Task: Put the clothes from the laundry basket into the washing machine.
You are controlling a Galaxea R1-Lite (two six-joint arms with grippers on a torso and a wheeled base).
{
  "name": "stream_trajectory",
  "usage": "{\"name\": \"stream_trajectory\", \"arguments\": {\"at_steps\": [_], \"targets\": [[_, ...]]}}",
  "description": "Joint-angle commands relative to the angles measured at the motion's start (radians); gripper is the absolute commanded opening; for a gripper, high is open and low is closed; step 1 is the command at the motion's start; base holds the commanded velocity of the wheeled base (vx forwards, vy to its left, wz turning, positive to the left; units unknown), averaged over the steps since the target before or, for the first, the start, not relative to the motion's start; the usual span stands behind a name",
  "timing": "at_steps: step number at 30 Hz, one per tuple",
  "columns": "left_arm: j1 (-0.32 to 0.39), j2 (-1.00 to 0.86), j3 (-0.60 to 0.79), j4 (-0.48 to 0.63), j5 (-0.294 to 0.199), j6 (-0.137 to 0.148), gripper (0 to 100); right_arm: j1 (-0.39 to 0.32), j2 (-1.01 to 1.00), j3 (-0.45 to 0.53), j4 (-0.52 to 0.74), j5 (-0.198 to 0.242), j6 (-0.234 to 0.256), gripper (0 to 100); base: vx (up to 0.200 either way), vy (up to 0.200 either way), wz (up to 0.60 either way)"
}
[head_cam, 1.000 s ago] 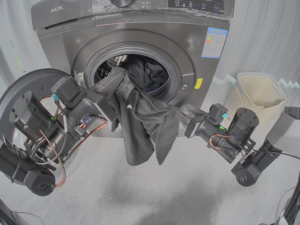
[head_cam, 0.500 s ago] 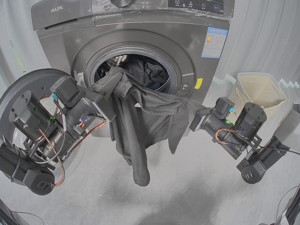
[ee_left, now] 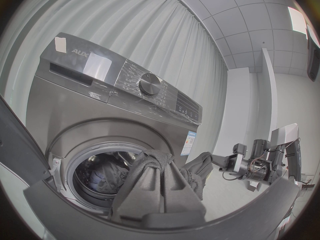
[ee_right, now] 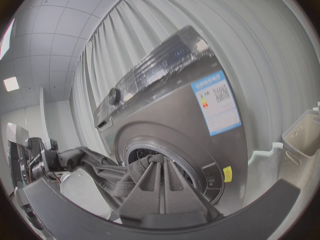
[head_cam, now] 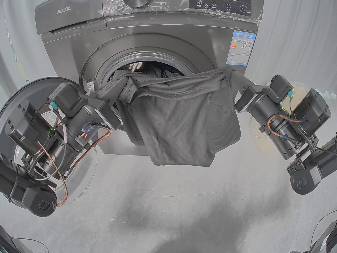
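Observation:
A dark grey garment (head_cam: 182, 116) hangs stretched across the washing machine's (head_cam: 147, 28) round opening (head_cam: 147, 67). My left gripper (head_cam: 121, 83) is shut on its left end at the opening's left rim; the same grip appears in the left wrist view (ee_left: 163, 162). My right gripper (head_cam: 234, 75) is shut on the garment's right end, right of the opening, below the label sticker; the right wrist view (ee_right: 161, 160) shows the cloth pinched in the fingers. More dark clothes (ee_left: 106, 177) lie inside the drum. The cream laundry basket (ee_right: 303, 140) stands right of the machine.
The machine's door (head_cam: 31, 99) stands swung open at the left, behind my left arm. Pale curtains (head_cam: 302, 36) hang behind and beside the machine. Bare grey floor (head_cam: 168, 208) lies in front.
My right gripper has risen and swung right with the garment's end, spreading the cloth from a hanging bundle into a wide sheet across the opening. The left gripper stayed near the rim.

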Motion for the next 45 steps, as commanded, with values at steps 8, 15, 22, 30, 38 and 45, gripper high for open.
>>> {"name": "stream_trajectory", "arguments": {"at_steps": [8, 15, 22, 30, 38, 45], "targets": [[-0.003, -0.013, 0.0, 0.001, 0.002, 0.002, 0, 0.02, -0.032, 0.017, 0.002, 0.002, 0.002, 0, 0.0, 0.0, 0.0], [-0.078, 0.066, -0.035, 0.0, 0.0, 0.106, 0, 0.161, 0.134, 0.117, 0.008, 0.007, 0.003, 100, 0.0, 0.0, 0.0], [-0.08, 0.083, -0.122, 0.003, 0.0, 0.105, 0, 0.221, 0.298, 0.137, 0.026, 0.01, -0.003, 100, 0.0, 0.0, 0.0], [-0.083, 0.079, -0.124, 0.003, 0.0, 0.102, 0, 0.222, 0.442, 0.055, 0.026, 0.012, -0.014, 100, 0.0, 0.0, 0.0], [-0.084, 0.079, -0.115, 0.001, 0.0, 0.102, 0, 0.212, 0.597, -0.181, 0.031, 0.013, -0.017, 100, 0.0, 0.0, 0.0], [-0.084, 0.079, -0.113, 0.001, -0.001, 0.102, 0, 0.201, 0.683, -0.357, 0.063, 0.008, -0.026, 100, 0.0, 0.0, 0.0]]}}
